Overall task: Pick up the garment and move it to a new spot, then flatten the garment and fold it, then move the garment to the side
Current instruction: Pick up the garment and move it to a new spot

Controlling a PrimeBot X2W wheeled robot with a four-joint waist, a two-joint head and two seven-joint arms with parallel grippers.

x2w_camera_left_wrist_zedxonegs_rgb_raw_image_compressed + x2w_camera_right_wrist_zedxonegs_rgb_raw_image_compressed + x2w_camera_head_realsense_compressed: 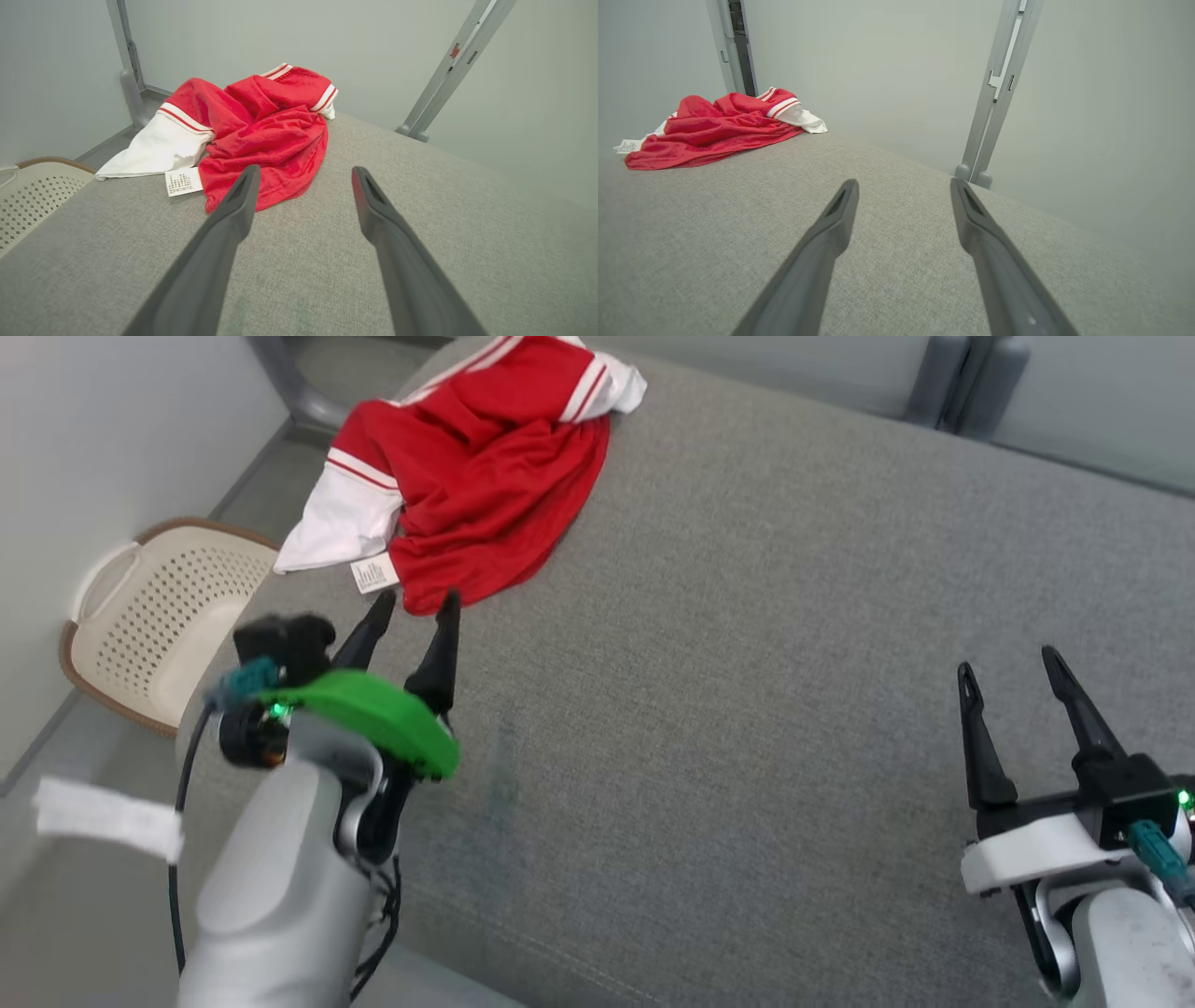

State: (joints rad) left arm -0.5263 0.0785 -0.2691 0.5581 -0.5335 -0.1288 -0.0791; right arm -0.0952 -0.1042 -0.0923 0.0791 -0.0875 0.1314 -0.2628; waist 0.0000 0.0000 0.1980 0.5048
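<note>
Garment (485,476) is lying crumpled at the far left corner of the grey pad (747,663), red body bunched, white sleeves reaching the pad's edges. A basket (159,616) is sitting on the floor below that corner.

Left gripper (416,600) is hovering with jaws spread and empty, tips just short of the red hem; in the left wrist view the hem is lying between and beyond the fingers (233,205). Right gripper (1008,665) is also spread and empty, well apart from the cloth.

Risks, as judged:
- Fingers coming in low and flat are likely pushing the hem ahead instead of pinching it; cloth is then sliding off the corner.
- Closing on the label (373,574) or a single layer is giving a weak hold, and the pile is dragging bunched.
- Tips pressing down too hard are snagging the pad's weave.
</note>
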